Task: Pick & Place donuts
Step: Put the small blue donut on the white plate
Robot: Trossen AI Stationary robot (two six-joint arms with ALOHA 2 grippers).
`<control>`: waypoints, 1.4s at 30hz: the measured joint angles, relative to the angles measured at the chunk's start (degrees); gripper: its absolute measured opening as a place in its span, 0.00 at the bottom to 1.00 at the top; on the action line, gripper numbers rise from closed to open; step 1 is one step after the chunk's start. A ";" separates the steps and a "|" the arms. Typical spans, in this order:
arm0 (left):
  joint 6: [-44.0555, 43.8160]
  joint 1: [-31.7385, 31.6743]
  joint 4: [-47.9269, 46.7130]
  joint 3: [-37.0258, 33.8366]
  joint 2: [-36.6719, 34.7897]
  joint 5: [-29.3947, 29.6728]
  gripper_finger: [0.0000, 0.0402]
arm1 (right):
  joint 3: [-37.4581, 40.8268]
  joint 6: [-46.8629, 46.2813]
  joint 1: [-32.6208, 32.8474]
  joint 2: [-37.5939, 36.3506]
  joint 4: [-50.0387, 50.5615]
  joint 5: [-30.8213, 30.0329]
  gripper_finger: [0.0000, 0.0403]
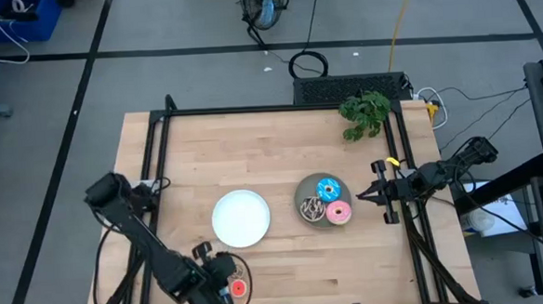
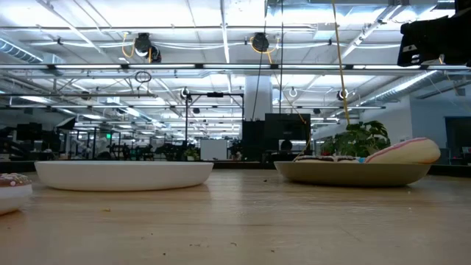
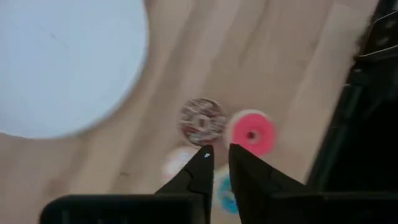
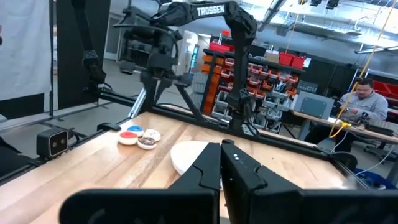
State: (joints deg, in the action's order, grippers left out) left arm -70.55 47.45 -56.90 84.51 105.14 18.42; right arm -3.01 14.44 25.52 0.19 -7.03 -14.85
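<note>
Three larger donuts lie on the grey-green plate: blue sprinkled, pink and brown drizzled. Several tiny donuts lie on the wood near the table's near edge: brown, red, white and blue. My left gripper hovers over them, its fingers a narrow gap apart and empty; it also shows in the high view. My right gripper is shut and empty beside the grey-green plate, on its right.
A round white plate stands on the table between the tiny donuts and the grey-green plate. A green plant lies at the far right corner. A black frame runs round the table.
</note>
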 joint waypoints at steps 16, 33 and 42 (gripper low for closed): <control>3.48 4.63 8.14 0.07 7.92 -8.80 0.55 | 0.00 -2.34 0.00 -0.02 1.68 0.00 0.00; 7.44 3.95 7.25 0.04 11.61 -12.58 0.48 | 0.00 -3.04 0.02 -0.02 1.70 0.00 0.00; 8.55 3.95 7.20 0.02 11.63 -11.94 0.48 | 0.00 -3.04 0.00 -0.02 1.74 0.00 0.00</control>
State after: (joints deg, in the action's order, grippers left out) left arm -62.00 51.40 -49.69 84.53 116.77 6.48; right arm -3.01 11.40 25.53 0.16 -5.29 -14.85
